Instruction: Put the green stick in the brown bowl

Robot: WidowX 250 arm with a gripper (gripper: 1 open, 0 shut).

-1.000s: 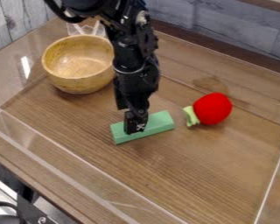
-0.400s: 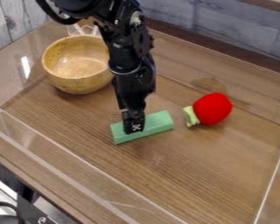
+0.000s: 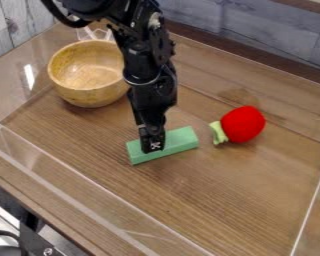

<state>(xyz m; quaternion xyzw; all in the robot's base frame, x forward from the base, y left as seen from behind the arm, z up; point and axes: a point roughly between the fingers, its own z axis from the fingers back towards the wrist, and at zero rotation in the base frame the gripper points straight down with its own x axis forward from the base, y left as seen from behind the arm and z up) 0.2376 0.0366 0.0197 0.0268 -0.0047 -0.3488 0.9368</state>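
One flat light-green rectangular stick point(image 3: 163, 146), one round tan-brown wooden bowl point(image 3: 89, 73), one red ball-shaped fruit with a green stem point(image 3: 242, 124), one black robot gripper point(image 3: 153, 142)

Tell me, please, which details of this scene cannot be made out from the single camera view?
- Gripper: whether its fingertips touch the green stick; the gripper itself covers the contact area.
- Brown bowl: its right rim, hidden behind the arm.
- Red fruit: the small green part on its left, too small to identify.
- Arm base: cut off by the top edge.
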